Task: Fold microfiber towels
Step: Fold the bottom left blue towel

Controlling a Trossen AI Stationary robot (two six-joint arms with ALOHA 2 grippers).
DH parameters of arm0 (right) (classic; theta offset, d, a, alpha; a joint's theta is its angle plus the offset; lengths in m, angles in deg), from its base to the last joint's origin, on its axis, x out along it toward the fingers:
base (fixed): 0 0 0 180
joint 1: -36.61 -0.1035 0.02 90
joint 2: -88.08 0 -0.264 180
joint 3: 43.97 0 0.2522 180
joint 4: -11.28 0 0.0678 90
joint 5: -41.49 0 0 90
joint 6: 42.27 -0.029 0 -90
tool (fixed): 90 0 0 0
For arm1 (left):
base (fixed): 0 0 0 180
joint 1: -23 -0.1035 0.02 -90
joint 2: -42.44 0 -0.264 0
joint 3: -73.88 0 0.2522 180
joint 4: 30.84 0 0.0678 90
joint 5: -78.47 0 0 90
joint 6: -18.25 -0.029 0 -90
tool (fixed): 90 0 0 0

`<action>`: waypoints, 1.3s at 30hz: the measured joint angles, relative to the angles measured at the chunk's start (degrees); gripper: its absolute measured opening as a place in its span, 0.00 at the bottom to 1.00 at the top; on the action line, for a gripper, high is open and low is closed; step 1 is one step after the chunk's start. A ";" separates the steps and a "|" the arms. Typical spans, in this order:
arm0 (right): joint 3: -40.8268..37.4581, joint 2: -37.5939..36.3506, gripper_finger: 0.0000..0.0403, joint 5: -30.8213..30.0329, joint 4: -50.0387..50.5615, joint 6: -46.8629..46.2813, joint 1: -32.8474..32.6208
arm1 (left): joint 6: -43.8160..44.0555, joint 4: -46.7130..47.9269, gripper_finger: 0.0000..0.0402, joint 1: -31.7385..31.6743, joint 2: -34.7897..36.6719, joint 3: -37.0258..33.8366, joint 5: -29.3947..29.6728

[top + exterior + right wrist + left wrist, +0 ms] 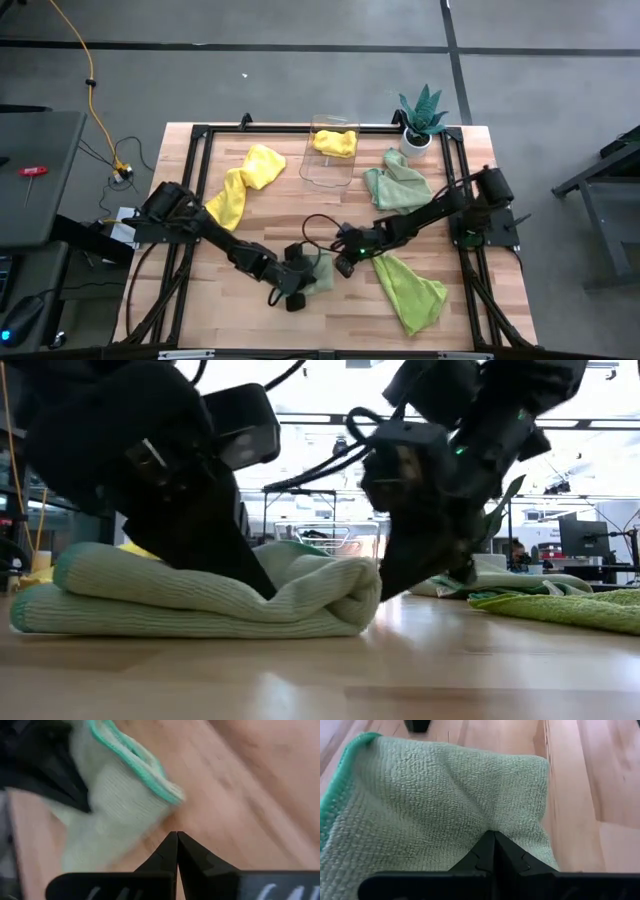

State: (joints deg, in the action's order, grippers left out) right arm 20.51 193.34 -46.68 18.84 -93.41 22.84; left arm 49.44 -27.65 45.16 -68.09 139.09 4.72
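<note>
The mint towel [200, 600] was seen folded flat, teal-edged, pressed by the clenched left gripper [494, 836]; the right gripper [177, 835] was clenched, empty.

A folded towel [322, 272] lies near the table's [330, 325] front edge, the left gripper [297, 283] on it and the right gripper [347, 262] just beside it. Behind stands a bin [318, 168] (one towel [335, 142] inside), with a plant [420, 118] to its right.
</note>
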 joint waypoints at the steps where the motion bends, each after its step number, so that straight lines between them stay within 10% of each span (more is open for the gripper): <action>1: 0.00 1.16 0.00 0.27 -2.02 -1.11 -0.02 | -0.30 0.09 0.00 0.33 -0.01 -0.01 0.61; 23: 0.59 7.31 0.00 -11.88 -19.67 -9.02 3.66 | -1.44 4.18 0.00 3.77 -0.32 -0.23 6.57; 39: 0.72 2.54 0.00 1.01 -6.40 -3.06 3.10 | 0.07 3.99 0.00 4.31 -0.36 -0.27 6.90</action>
State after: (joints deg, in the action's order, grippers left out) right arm 21.23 195.88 -45.67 12.44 -96.47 25.94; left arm 49.51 -23.66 49.48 -68.45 138.82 11.62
